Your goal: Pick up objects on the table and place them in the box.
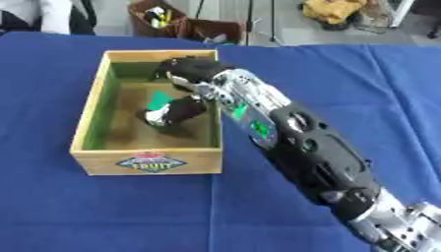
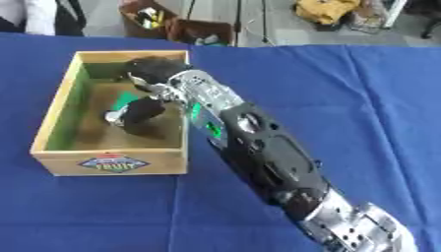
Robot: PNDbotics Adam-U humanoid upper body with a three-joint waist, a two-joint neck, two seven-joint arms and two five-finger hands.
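A wooden box [image 1: 93, 106] with a fruit label on its front wall stands on the blue table [image 1: 103, 206] at the left. My right arm comes in from the lower right and reaches over the box's right wall. My right hand [image 1: 188, 73] is inside the box, its dark fingers [image 1: 179, 110] curled downward above the box floor. A small green object [image 1: 158, 100] shows between the fingers and the palm, with a silvery bit below it; the hand hides most of it. My left hand shows in neither view.
Blue cloth covers the whole table, with open cloth right of my arm and in front of the box. Beyond the far edge stand brown cartons [image 1: 176, 22] with clutter and a yellow bundle [image 1: 336, 10] on the floor.
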